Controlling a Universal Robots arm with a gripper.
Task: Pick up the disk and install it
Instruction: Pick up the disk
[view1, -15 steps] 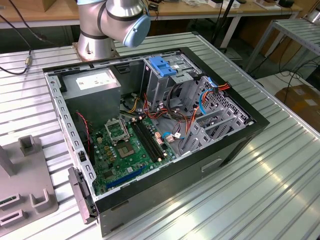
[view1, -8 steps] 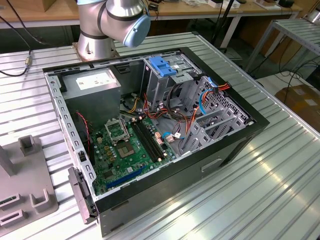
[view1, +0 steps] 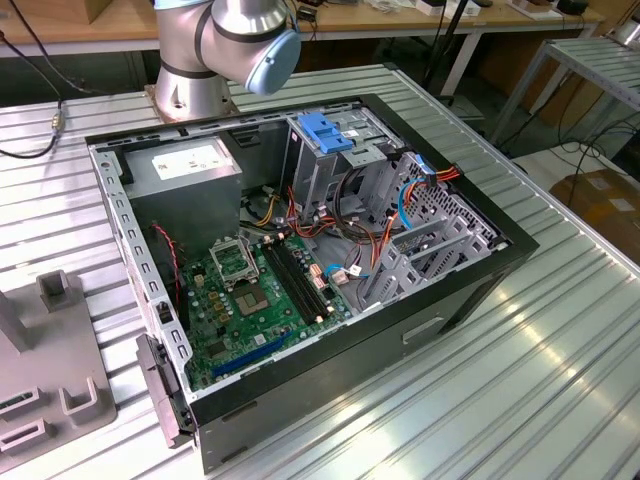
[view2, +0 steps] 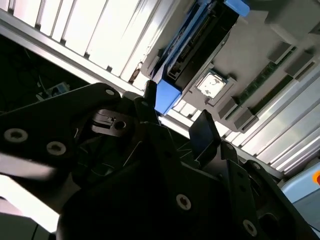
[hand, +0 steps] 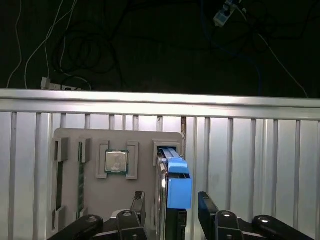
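While the gripper (hand: 172, 201) stands wide, its 2 fingers (hand: 206, 207) flank the disk (hand: 174, 186) with a gap showing on each side, so nothing is gripped yet. The disk stands on its thin edge in a slot of the grey holder (hand: 142, 140), with the blue carrier frame turned toward the wrist. The second wrist view shows the same pose, the gripper (view2: 175, 111) straddling the blue end of the disk (view2: 200, 40).

The nearest risk, as I judge it, is an off-centre close. If 1 finger lands first, it pushes the tall, narrow disk sideways, and the disk may wedge in its slot or tip. The fingers also seem level with the blue plastic instead of the metal body. Plastic can flex or slide, so the hold may slip under the disk's weight. A lift that is not straight along the slot could drag the holder; I cannot tell whether it is fixed to the slatted table (hand: 250, 150).

A processor chip (hand: 116, 162) sits in a pocket near 1 finger, and a stray sideways move could knock it.

Farther out, in the exterior view, the open computer case (view1: 130, 225) holds a drive cage (view1: 330, 170) with orange and blue cables (view1: 400, 215) running close by. A disk held crooked would likely catch the cage or snag those cables.
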